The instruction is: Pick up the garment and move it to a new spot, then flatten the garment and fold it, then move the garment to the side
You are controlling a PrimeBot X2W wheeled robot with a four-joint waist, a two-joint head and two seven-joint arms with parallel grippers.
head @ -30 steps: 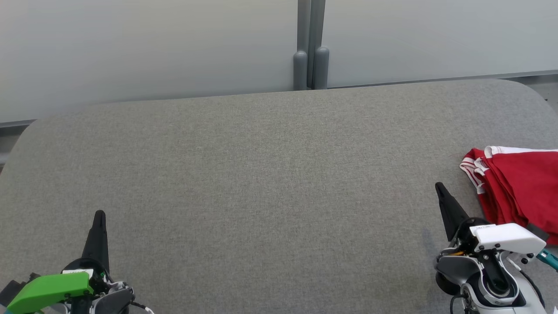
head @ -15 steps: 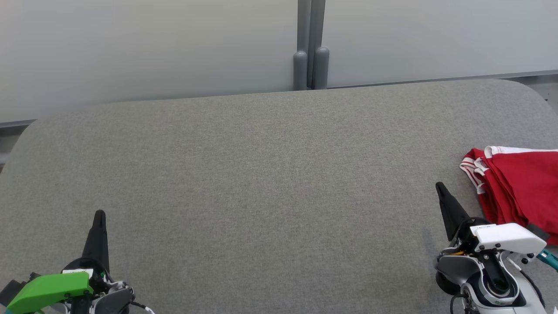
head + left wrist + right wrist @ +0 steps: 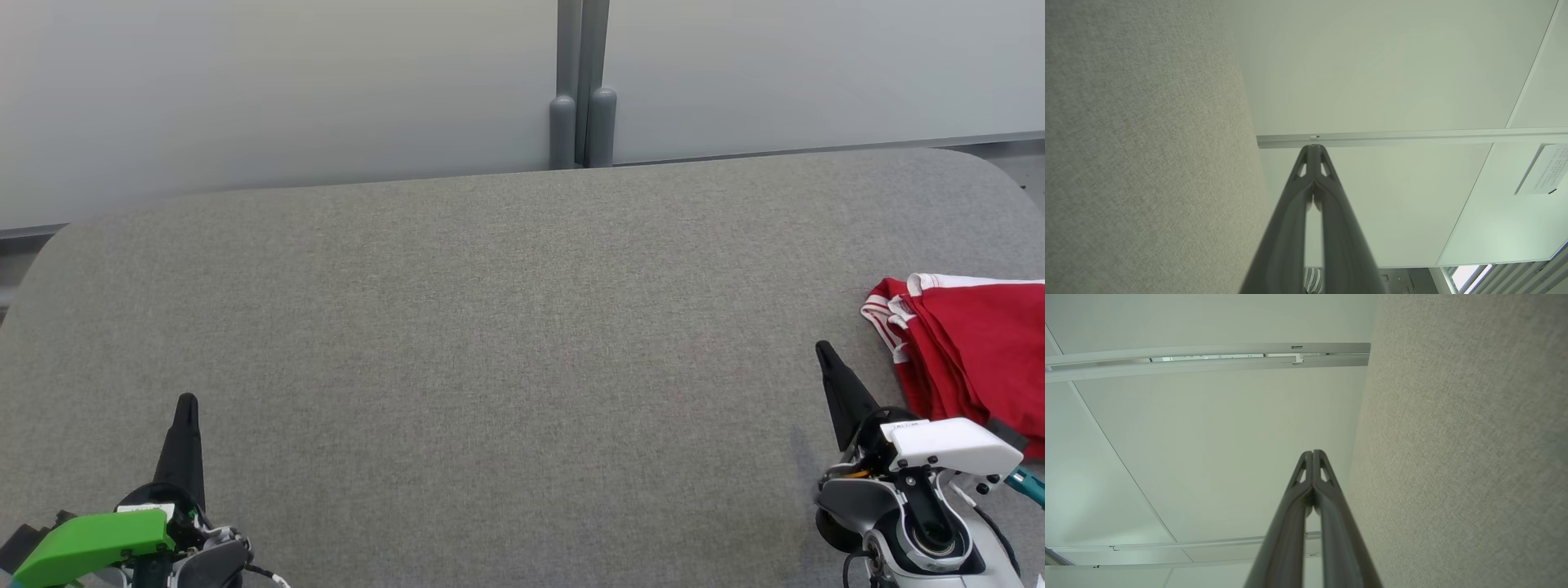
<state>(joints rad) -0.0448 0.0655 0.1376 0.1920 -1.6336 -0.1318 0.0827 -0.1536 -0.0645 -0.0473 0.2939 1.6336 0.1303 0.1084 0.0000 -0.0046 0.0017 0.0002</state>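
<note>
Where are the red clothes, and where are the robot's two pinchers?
red garment (image 3: 980,359): head view, middle of the red cloth, far right.
left gripper (image 3: 187,402): head view, tip of its shut fingers, lower left.
right gripper (image 3: 823,349): head view, tip of its shut fingers, beside the garment.

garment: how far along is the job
Done, it seems: the garment lies in folded layers at the table's right edge. In hand: nothing; the left gripper and right gripper are shut and empty, apart from it. Left: apparently nothing.
</note>
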